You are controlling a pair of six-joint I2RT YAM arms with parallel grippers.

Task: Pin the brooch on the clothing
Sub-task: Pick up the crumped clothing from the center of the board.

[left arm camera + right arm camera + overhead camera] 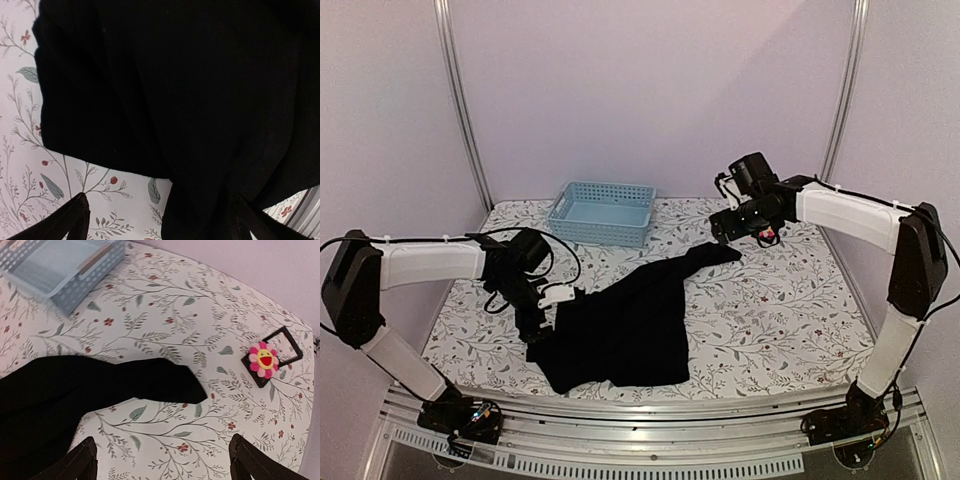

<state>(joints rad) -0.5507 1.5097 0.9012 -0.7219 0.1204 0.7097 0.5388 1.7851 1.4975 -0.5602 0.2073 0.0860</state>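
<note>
The black shirt lies crumpled on the table's middle, one sleeve stretched toward the far right. Its star emblem is not visible. The brooch, pink petals around a yellow smiling centre, rests on a small black stand at the far right; it shows as a pink spot in the top view. My right gripper is open and empty, hovering above the sleeve tip, left of the brooch. My left gripper is open at the shirt's left edge, with black fabric lying between its fingers.
A light-blue perforated basket stands at the back centre, also in the right wrist view. The table has a floral-printed cloth. White walls and metal posts enclose the back and sides.
</note>
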